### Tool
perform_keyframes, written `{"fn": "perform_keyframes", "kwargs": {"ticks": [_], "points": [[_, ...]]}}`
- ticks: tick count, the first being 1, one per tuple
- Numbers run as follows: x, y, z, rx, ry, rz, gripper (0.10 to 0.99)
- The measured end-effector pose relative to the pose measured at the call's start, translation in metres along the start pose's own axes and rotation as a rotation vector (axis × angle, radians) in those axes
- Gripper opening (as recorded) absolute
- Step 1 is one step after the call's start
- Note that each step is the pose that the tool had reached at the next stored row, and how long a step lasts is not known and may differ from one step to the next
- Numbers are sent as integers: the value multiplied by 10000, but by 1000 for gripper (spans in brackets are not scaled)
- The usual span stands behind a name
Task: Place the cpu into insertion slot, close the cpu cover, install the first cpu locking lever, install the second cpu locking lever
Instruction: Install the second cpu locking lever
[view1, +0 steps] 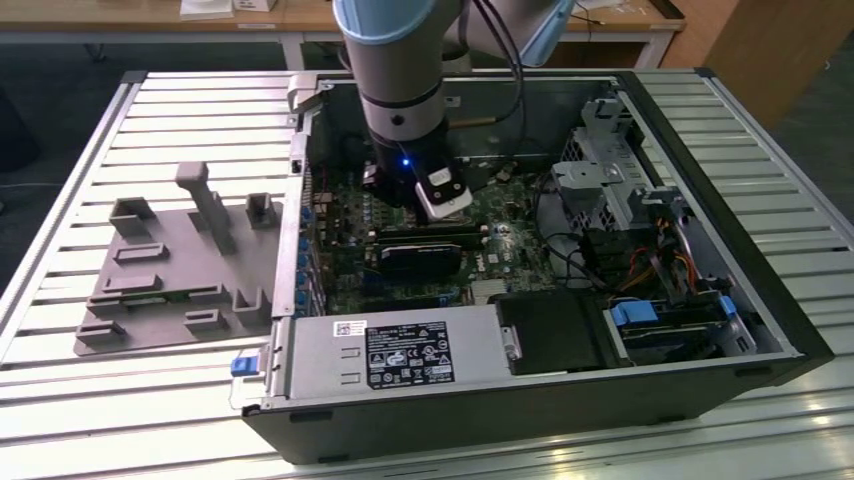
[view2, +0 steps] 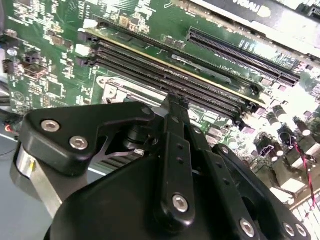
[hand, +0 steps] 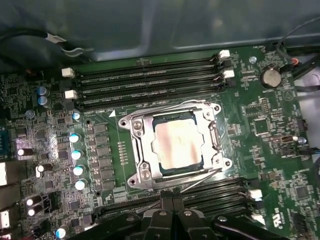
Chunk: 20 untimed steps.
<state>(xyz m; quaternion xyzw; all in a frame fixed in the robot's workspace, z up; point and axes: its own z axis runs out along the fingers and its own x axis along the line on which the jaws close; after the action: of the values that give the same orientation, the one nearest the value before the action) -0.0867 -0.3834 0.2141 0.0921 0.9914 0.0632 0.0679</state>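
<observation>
- A ribbed, pale metal table (view1: 80, 180) is seen in the exterior view, with an open black steel computer case (view1: 747, 250) lying on it and a grey moulded plastic fixture plate (view1: 160, 290) set just beside the case on the exterior view's left.
- Inside the case a green circuit board (hand: 260, 125) is held, studded with small cylindrical capacitors and crossed by long narrow black memory slots (hand: 145, 82); a boxy silver power supply (view1: 387, 355) fills the near side of the case.
- A light-blue and grey robot arm (view1: 394, 60) is reached down into the case from the far side.
- The black, matt, bolted gripper (view2: 175, 102) is seen low over the board in both wrist views; its fingers (hand: 167, 202) are pressed together, with nothing between them.
- The thin silvery metal square cpu cover (hand: 135, 131) is shown lying flat over the socket, with thin wire levers along its sides.
- The insertion slot (hand: 159, 120) shows as a dark rim inside the cover's window.
- The small flat square cpu (hand: 177, 146), with a dull silver-grey face, is seated in that slot, just beyond the fingertips.
</observation>
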Motion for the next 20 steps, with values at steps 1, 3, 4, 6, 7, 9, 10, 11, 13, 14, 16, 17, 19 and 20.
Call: {"fn": "perform_keyframes", "kwargs": {"ticks": [1, 3, 4, 6, 7, 9, 10, 11, 13, 14, 16, 17, 19, 20], "points": [[9, -3, 11, -6, 1, 1, 102], [25, -9, 30, -12, 2, 2, 102], [31, -11, 38, -12, 2, 2, 102], [39, -14, 54, -15, 3, 2, 102], [46, -17, 63, -27, 6, 5, 102], [61, -22, 79, -117, 23, 18, 102], [66, -27, 84, -167, 30, 23, 102], [70, -36, 84, -184, 33, 25, 102], [79, -59, 81, -202, 35, 29, 102], [84, -71, 79, -210, 37, 30, 102], [94, -91, 78, -249, 43, 34, 102], [100, -99, 80, -283, 49, 39, 102], [112, -113, 86, -396, 68, 55, 102], [117, -120, 89, -458, 79, 65, 102]]}}
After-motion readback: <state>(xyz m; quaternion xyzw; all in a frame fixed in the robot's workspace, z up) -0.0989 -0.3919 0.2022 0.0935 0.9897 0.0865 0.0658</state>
